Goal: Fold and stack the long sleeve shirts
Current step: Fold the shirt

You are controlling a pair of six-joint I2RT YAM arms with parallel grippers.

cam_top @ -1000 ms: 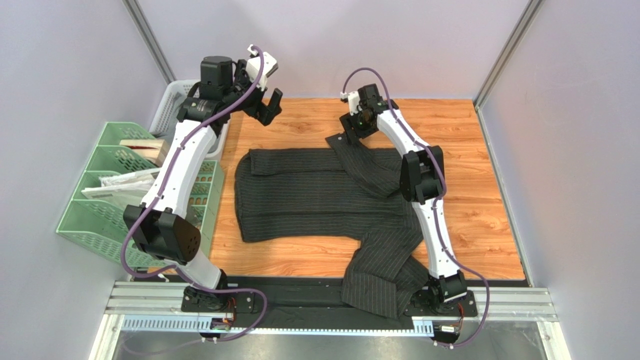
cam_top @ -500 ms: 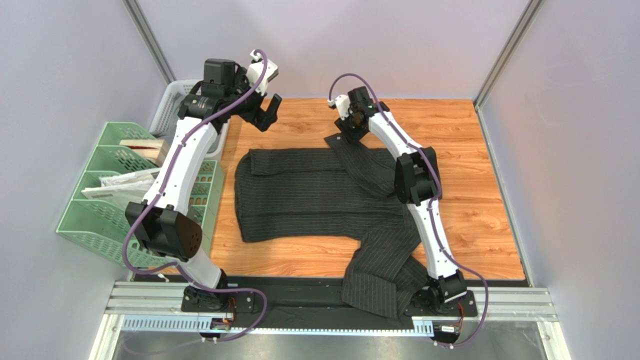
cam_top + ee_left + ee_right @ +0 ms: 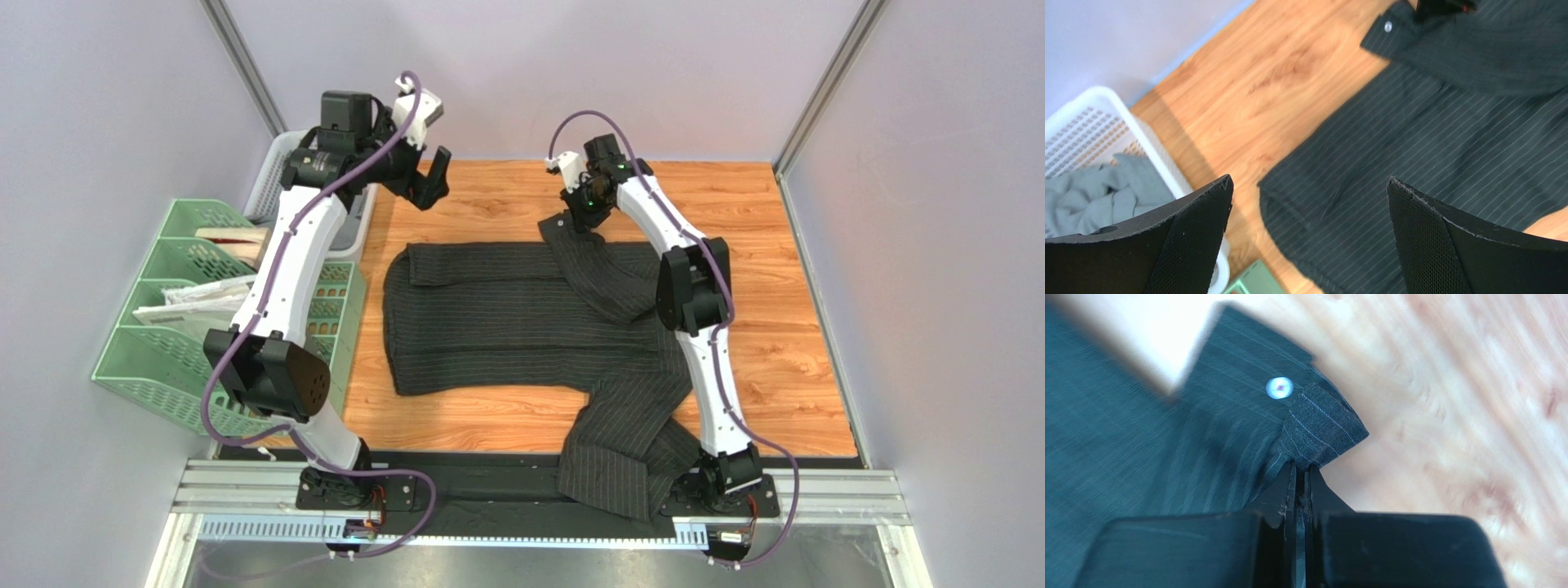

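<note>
A charcoal pinstriped long sleeve shirt [image 3: 515,319] lies spread across the wooden table, one sleeve folded up toward the far edge. My right gripper [image 3: 574,218] is at that sleeve's end, shut on the cuff [image 3: 1315,425]. In the right wrist view the cuff corner is pinched between the closed fingertips [image 3: 1301,467], beside a pale button [image 3: 1279,387]. My left gripper [image 3: 432,178] hangs open above the table's far left, holding nothing. In the left wrist view the shirt's body [image 3: 1444,135] shows between the wide-apart fingers [image 3: 1309,179].
The other sleeve [image 3: 620,459] drapes over the near edge by the right arm's base. Green racks [image 3: 184,306] and a white basket [image 3: 280,165] holding grey cloth [image 3: 1100,190] stand left of the table. Bare wood [image 3: 761,331] lies right of the shirt.
The right gripper has closed onto the sleeve cuff. The left arm has drawn its open gripper slightly left and back.
</note>
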